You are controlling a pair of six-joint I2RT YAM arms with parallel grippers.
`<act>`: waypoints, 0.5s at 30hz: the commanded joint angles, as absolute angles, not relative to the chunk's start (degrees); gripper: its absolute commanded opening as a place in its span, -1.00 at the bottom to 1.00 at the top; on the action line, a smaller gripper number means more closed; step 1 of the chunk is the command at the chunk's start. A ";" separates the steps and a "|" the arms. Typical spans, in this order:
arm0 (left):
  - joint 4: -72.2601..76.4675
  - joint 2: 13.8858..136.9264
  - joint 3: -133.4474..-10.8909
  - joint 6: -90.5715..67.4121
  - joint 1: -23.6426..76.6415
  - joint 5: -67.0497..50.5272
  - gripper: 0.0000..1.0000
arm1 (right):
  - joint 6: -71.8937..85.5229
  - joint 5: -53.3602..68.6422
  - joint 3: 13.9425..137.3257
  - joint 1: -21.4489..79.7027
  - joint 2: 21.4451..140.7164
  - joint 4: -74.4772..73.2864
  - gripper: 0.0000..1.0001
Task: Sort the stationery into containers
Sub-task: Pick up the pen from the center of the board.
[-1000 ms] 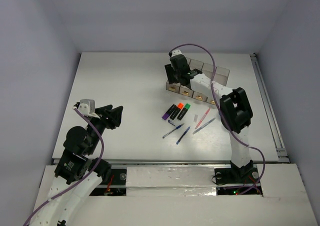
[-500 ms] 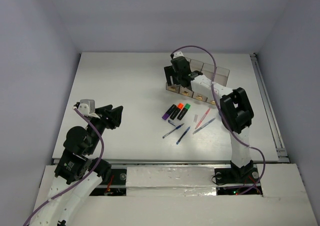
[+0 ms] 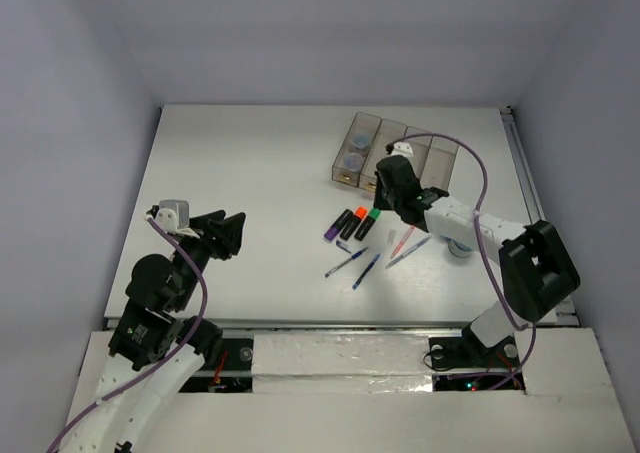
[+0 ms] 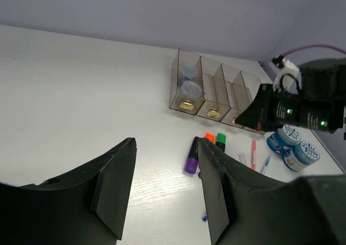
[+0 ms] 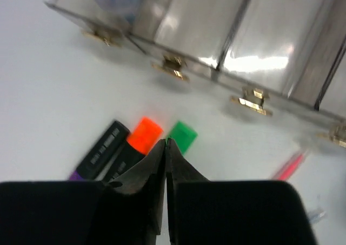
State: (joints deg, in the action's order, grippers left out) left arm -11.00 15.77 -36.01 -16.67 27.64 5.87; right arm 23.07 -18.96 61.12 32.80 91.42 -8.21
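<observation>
Right pincer (image 5: pixel 166 144) now off bins (image 5: pixel 259 34), over markers (image 5: pixel 145 134).

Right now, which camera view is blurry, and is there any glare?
Right wrist view: soft all over, the bins and orange marker smeared, with bright glare on the bin walls. Left wrist view: sharp, with a pale sheen on the table low in the frame. Top view: even light, faint shadows.
</observation>
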 commanded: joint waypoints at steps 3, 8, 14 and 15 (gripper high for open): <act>-8.53 14.50 -36.30 -16.79 27.51 4.48 -0.11 | 34.70 -20.30 55.72 34.45 92.79 -5.97 -0.07; -8.44 14.33 -36.12 -16.79 27.51 4.39 -0.11 | 37.35 -20.83 55.46 35.07 96.41 -4.22 0.15; -8.09 15.12 -36.04 -16.70 28.12 4.04 -0.12 | 37.79 -21.45 57.56 36.21 100.10 -4.48 0.15; -8.09 15.03 -36.04 -16.70 28.12 4.04 -0.11 | 37.79 -21.62 57.83 36.73 100.54 -4.48 0.13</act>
State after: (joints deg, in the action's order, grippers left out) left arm -10.98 14.98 -36.01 -16.69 27.77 4.73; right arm 36.25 -19.73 55.53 35.27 99.29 -7.20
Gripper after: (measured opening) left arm 0.443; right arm 0.574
